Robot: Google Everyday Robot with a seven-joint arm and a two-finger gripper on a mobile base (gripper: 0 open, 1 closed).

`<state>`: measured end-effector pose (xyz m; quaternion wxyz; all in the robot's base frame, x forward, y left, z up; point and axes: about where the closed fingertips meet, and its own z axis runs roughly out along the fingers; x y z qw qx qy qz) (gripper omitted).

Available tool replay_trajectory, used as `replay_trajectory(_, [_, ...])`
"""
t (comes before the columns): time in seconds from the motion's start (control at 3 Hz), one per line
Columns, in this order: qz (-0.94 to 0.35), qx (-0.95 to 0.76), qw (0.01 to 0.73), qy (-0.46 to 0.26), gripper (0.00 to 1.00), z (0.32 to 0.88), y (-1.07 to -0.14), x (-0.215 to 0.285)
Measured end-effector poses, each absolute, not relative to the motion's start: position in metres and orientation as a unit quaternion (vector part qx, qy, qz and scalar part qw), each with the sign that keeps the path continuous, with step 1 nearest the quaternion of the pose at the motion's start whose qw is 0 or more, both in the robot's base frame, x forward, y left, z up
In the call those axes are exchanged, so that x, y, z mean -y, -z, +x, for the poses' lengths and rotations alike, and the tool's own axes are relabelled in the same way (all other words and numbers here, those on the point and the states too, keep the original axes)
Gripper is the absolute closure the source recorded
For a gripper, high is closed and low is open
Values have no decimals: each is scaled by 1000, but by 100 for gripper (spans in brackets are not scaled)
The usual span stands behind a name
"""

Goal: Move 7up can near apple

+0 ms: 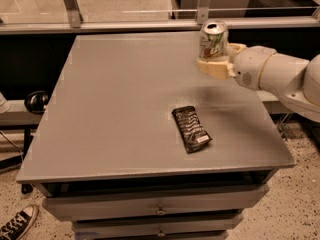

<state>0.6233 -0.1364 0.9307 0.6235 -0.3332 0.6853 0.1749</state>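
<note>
Gripping 7up can (pixel 214 36): gripper (pixel 217 63), cream fingers (pixel 210 68) clamped round can's lower part, reaching in from rt side of frame on white arm (pixel 280 76).
Can: upright, silver top up, held well clear of tbl surface, over far-rt corner.
Table (pixel 115 94): grey top, drawers (pixel 160 209) under front edge.
Wrapper (pixel 191 129): flat, black, lying on tbl toward front, well apart from can.
Shadow (pixel 225 91): dark patch on tbl below gripper.
Floor (pixel 300 209): speckled; sneaker (pixel 17 225) at lower left, near tbl base.
</note>
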Motion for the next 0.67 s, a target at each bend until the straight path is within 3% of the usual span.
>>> replay_trajectory(0.67, [-279, -692, 644, -170, 100, 659, -910, 221])
